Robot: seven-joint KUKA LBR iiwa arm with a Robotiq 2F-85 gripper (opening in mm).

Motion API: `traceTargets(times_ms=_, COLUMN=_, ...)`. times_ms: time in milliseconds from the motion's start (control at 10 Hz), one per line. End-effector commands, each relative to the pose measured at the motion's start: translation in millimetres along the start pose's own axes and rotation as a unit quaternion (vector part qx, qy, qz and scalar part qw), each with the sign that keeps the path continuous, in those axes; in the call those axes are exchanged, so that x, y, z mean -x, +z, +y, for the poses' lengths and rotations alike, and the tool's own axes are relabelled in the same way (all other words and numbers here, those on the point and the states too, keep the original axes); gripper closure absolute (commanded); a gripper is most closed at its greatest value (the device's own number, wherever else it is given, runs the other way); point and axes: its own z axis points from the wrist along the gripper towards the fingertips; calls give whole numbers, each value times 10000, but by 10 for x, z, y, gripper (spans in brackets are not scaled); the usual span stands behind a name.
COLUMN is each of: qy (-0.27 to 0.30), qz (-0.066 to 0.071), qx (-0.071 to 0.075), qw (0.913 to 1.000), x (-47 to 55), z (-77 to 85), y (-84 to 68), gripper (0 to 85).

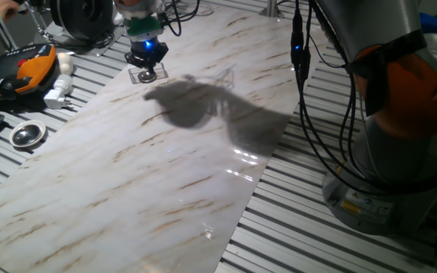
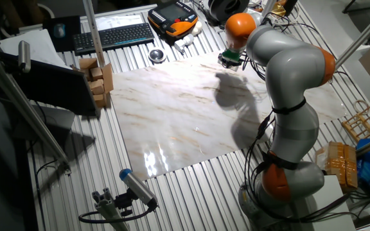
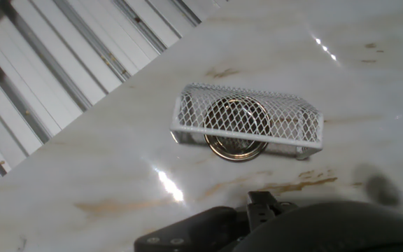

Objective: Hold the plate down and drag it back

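I see the plate point(image 3: 237, 134) on the marble table point(image 1: 165, 174) under a white mesh cage point(image 3: 247, 119) — gripper point(image 1: 147, 73) right above, closed.

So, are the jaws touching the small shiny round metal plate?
No. One fixed view shows the gripper directly over the plate, not touching it.

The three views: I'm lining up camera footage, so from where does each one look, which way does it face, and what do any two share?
One fixed view: low at the marble board, opposite the claw; arm base at right.
The other fixed view: high, looking down; whole arm shows.
Hand view: down onto the plate under a white mesh piece; dark claw part at bottom.
Both fixed views share the larger dish.
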Motion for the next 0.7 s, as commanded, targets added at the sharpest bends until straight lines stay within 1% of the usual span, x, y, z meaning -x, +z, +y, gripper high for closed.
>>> traceTargets(times_ms=0, qy=26, qz=-25, qx=-3, qw=10000, x=3, z=-1, y=18, gripper=850)
traceTargets(times_ms=300, qy=91, qz=-157, qx=33, qw=9998, x=3, z=36, y=123, gripper=850)
traceTargets(times_ms=600, qy=162, qz=-234, qx=74, qw=9996, x=68, z=66, y=191, gripper=850)
